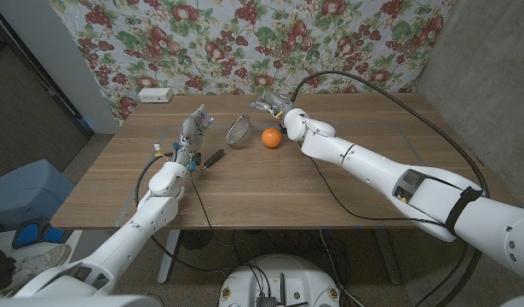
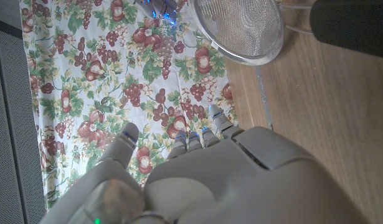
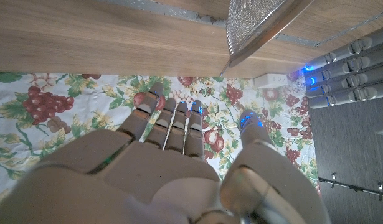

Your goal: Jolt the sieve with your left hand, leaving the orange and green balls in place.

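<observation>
Sieve (image 1: pixel 238 130) lies tilted on the table (image 1: pixel 330 192), handle toward the left hand (image 1: pixel 192 132); orange ball (image 1: pixel 271 137) just beside it; left hand empty, fingers spread; right hand (image 1: pixel 273 107) likewise empty, behind the ball.

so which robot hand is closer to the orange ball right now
Right. The right robot hand hovers just behind the orange ball, beside the sieve. The left robot hand is farther off, across the sieve near its black handle.
</observation>
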